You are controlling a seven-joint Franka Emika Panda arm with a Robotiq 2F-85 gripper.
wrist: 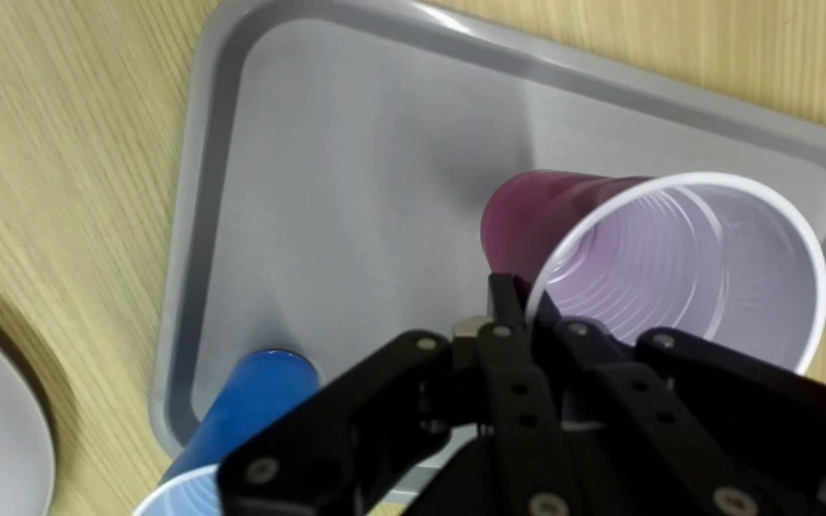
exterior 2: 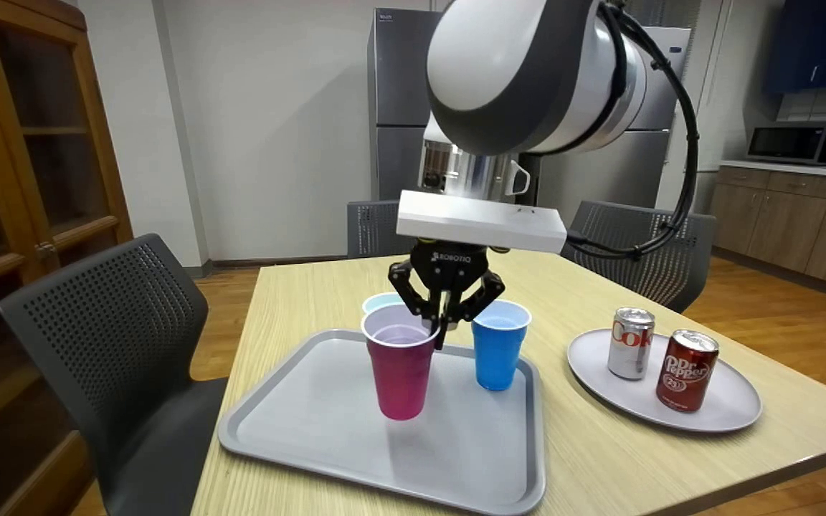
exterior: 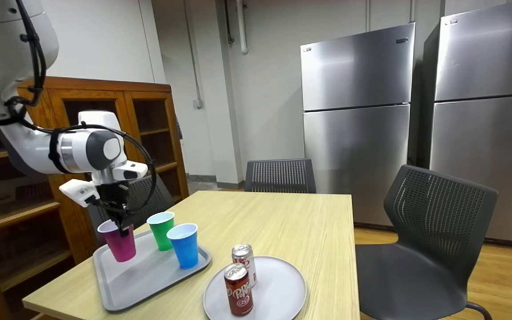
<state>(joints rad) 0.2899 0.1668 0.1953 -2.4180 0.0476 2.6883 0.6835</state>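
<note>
In an exterior view, the arm [exterior: 78, 153] extends from the left edge, first downward, then almost level at the wrist; from there the gripper [exterior 2: 439, 337] hangs, pointing down with a small tilt. Its jaws are drawn tightly together, and between them is pinched the thin wall of the pink cup [exterior 2: 402, 380], at the rim. This cup is over the tray [exterior 2: 298, 408], with its mouth upward; whether its base touches the tray, I cannot tell with certainty.

On the tray, the green cup [exterior: 162, 233] and the blue cup [exterior 2: 497, 355] stand upright. The tray lies on a pale wooden table [exterior: 282, 222]. Beside the tray, apart from it, is a round plate [exterior: 280, 291], which carries a Coke can [exterior 2: 630, 345] and a Dr Pepper can [exterior 2: 685, 373], both upright. Dark chairs [exterior: 416, 271] are placed around the table. Behind, there are two steel fridges [exterior: 358, 133], a light wall [exterior: 265, 111] and a wooden cabinet [exterior: 129, 115]. In an exterior view, a microwave [exterior 2: 786, 143] stands on a counter [exterior 2: 800, 171]. The floor [exterior: 511, 275] is of wooden boards.
</note>
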